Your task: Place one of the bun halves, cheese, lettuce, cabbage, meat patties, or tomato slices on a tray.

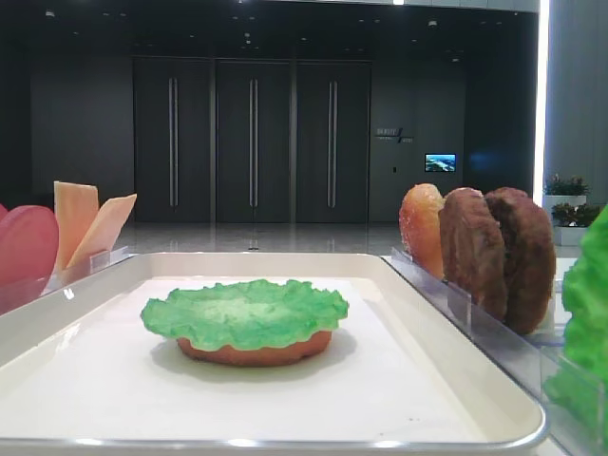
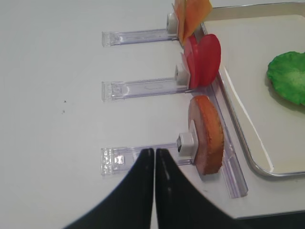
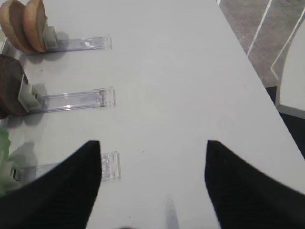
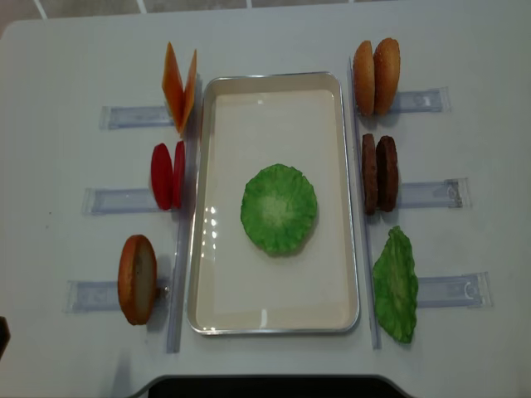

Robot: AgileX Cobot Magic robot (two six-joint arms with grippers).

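Observation:
The white tray (image 4: 274, 79) holds a green lettuce (image 4: 279, 208) leaf lying on a bun half (image 1: 255, 353). Standing in holders to its left are cheese (image 4: 180, 83), tomato slices (image 4: 168, 175) and one bun half (image 4: 137, 279). To its right stand two bun halves (image 4: 375, 76), meat patties (image 4: 379, 173) and another lettuce leaf (image 4: 396, 284). Cabbage is out of view. My left gripper (image 2: 155, 151) is shut and empty, just left of the bun half (image 2: 207, 133). My right gripper (image 3: 153, 143) is open over bare table, right of the holders.
Clear plastic holder rails (image 4: 436, 192) stick out from both long sides of the tray. The table edge (image 3: 248, 57) runs close on the right in the right wrist view, with floor beyond it. A dark robot base (image 4: 274, 387) sits at the near table edge.

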